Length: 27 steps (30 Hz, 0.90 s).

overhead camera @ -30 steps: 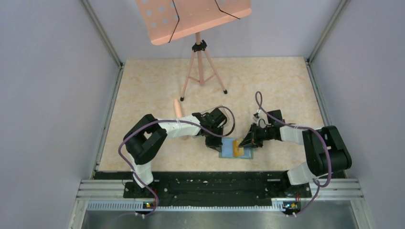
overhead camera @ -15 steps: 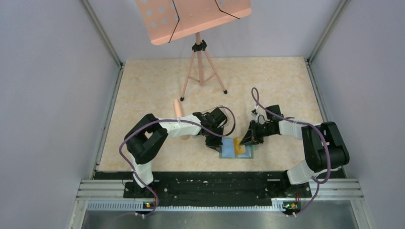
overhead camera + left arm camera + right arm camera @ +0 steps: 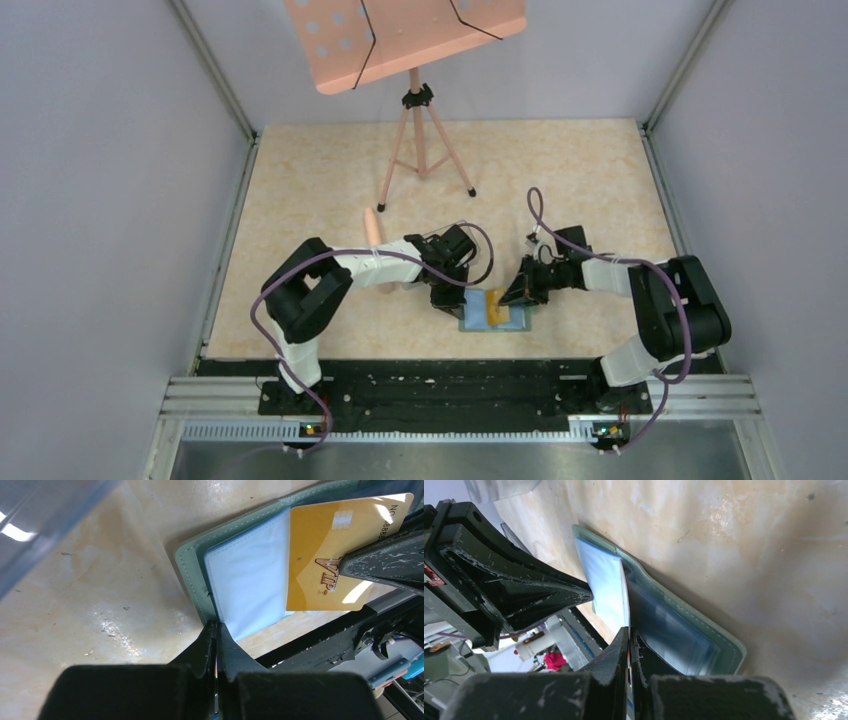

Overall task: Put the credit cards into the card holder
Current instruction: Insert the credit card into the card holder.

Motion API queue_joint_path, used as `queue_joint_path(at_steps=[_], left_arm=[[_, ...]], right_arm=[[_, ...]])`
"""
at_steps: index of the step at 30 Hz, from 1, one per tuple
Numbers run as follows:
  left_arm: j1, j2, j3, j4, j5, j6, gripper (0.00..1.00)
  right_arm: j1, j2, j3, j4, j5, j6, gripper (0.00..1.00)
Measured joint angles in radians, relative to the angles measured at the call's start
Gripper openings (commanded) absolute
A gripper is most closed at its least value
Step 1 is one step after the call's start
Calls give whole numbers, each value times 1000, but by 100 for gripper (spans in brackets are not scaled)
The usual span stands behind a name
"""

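Right gripper is clamped on the gold credit card over the open card holder at the desk's 6 o'clock. Left gripper is shut at the holder's 9 o'clock edge. Card is judged light, stiff, slick; short-edge pinch advised.

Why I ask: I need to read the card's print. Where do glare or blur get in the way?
Left wrist: bright glare patches on the yellow card wash out its top corner and lower right; the left pincer goes soft toward the lens. Right wrist: card only edge-on, the right pincer blurred up close. Top external: evenly lit, card too small to read.
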Motion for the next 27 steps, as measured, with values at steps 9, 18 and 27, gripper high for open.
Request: queue_joint_path(at_steps=[9, 18, 27], left_arm=[[3, 2, 0, 0, 9, 0, 0], [3, 4, 0, 0, 21, 0, 0], [5, 8, 2, 0, 27, 2, 0]], right_arm=[[2, 1, -18, 50, -11, 36, 0], [24, 3, -16, 51, -6, 17, 0], [73, 54, 18, 54, 1, 17, 5]])
